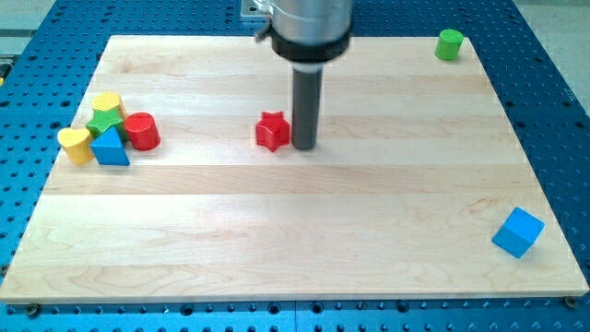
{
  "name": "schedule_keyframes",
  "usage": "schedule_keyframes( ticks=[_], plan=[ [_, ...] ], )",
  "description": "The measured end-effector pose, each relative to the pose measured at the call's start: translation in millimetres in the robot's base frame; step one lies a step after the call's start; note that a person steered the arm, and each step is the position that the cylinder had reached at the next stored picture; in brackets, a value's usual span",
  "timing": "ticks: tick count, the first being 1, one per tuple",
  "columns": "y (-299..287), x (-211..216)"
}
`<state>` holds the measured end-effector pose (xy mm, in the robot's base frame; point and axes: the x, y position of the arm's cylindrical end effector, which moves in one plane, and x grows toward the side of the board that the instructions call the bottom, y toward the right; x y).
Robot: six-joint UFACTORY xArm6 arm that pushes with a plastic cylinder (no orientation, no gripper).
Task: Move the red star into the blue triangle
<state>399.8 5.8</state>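
Pale wooden worktop (pixel 304 231) sat on a blue perforated base (pixel 562 111). No jaws on this rig, just the dark rod; my tip (pixel 303 147) was just right of the red star (pixel 272 131), touching or nearly so, near the middle of the board. Blue triangle (pixel 111 148) was well apart at far left, clustered with red cylinder (pixel 142 131), green block (pixel 105 122), yellow heart (pixel 75 144), yellow block (pixel 108 102). Blue cube (pixel 517 231) near right; green cylinder (pixel 450 43) far right.
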Motion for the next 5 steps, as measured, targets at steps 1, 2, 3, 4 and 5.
schedule_keyframes(
  ticks=[1, 2, 3, 4, 5],
  plan=[
    [-45.4, -23.1],
    [-100.9, -13.2],
    [-54.9, 11.0],
    [-60.1, 48.2],
    [-11.9, 90.4]
  ],
)
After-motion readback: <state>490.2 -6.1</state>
